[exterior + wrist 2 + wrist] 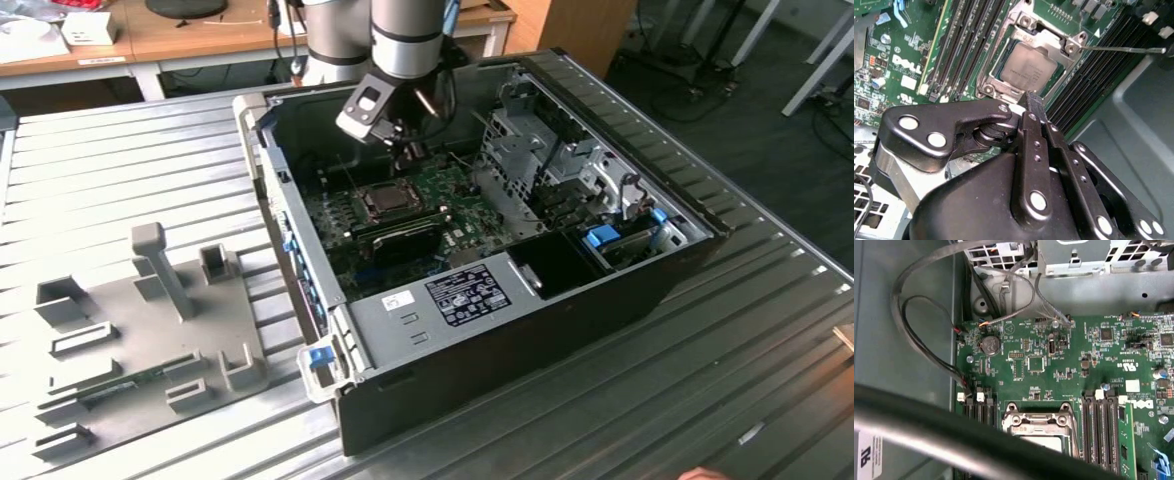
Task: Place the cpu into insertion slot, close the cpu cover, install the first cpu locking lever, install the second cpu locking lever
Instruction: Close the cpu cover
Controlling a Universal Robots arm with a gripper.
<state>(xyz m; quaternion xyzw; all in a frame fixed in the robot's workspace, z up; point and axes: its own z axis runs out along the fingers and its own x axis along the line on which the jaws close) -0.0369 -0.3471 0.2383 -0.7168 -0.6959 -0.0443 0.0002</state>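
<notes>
The cpu (1024,70) lies flat in the insertion slot (387,200) on the green board inside the open computer case. Its silvery-tan top shows through the window of the cpu cover (1049,41), which lies down over it; the cover's edge (1039,421) also shows in the first wrist view. A thin metal locking lever (1124,49) sticks out sideways from one socket corner, over the memory slots. My gripper (1033,101) is shut, with nothing seen between its fingers. Its tips hover just off the socket's edge. In the exterior view the gripper (404,148) hangs above the board, just behind the slot.
Long black memory slots (961,45) flank the socket. A thick black cable (929,422) crosses the first wrist view, and thinner wires (919,335) loop along the case wall. A drive cage (547,160) stands to the exterior view's right. A grey fixture plate (147,320) lies at its left.
</notes>
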